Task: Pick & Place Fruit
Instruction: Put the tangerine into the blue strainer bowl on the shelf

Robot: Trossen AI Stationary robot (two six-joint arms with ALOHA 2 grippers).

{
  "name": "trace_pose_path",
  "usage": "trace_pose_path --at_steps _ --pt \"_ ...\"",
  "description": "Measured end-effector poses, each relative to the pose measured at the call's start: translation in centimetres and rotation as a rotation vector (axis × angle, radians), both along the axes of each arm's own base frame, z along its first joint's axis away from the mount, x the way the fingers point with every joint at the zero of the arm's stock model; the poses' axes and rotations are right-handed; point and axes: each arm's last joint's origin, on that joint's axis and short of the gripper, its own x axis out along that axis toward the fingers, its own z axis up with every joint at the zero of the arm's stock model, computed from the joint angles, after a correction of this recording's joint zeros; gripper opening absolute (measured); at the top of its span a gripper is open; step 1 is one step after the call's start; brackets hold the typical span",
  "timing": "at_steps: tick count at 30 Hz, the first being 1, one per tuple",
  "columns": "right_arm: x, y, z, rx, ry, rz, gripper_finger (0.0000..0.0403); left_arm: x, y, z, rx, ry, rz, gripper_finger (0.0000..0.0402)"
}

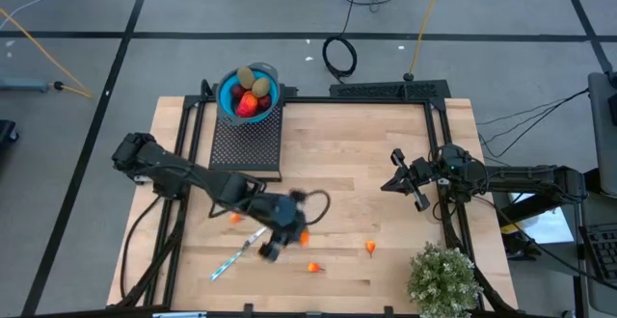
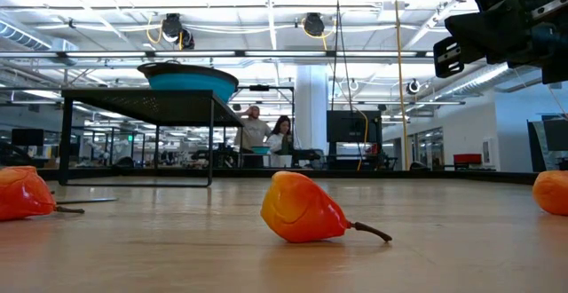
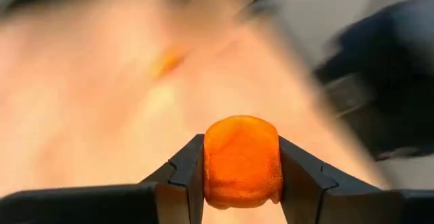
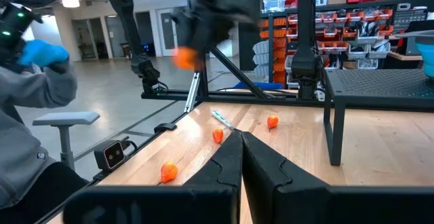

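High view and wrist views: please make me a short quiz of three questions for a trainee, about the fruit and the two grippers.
1. True or false: the right gripper holds a fruit.
2. What does the left gripper hold? A) an orange fruit piece B) the silver-blue stick C) nothing
3. In the high view, how many orange pieces lie loose on the table?
Key: 1 false, it is shut and empty. 2 A. 3 three.
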Motion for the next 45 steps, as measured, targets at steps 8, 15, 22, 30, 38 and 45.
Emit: trace_pose_path --at_steps 8,15,22,30,38,45 --pt "0.0 0.0 0.0 0.000 0.000 0.000 0.0000 -1.4 6.5 -1.5 0.394 0.204 0.627 0.0136" --pt "0.0 0.0 0.0 0.000 0.000 0.000 0.0000 -3.4 10.2 1.4 0.520 0.108 0.864 0.0136" --pt "0.0 0.0 0.0 0.000 0.000 -0.001 0.0000 -7.7 13.1 6.0 0.650 -0.075 1.127 0.0136" --pt "0.0 0.0 0.0 0.000 0.000 -0.001 0.0000 -12.9 17.5 9.8 0.602 -0.168 1.364 0.0136" --pt "0.0 0.0 0.0 0.000 0.000 -0.001 0.0000 -15.8 22.3 10.3 0.397 -0.090 1.403 0.0136" --pt "0.0 0.0 0.0 0.000 0.000 -0.001 0.0000 -15.6 26.0 9.1 0.239 -0.013 1.361 0.0136"
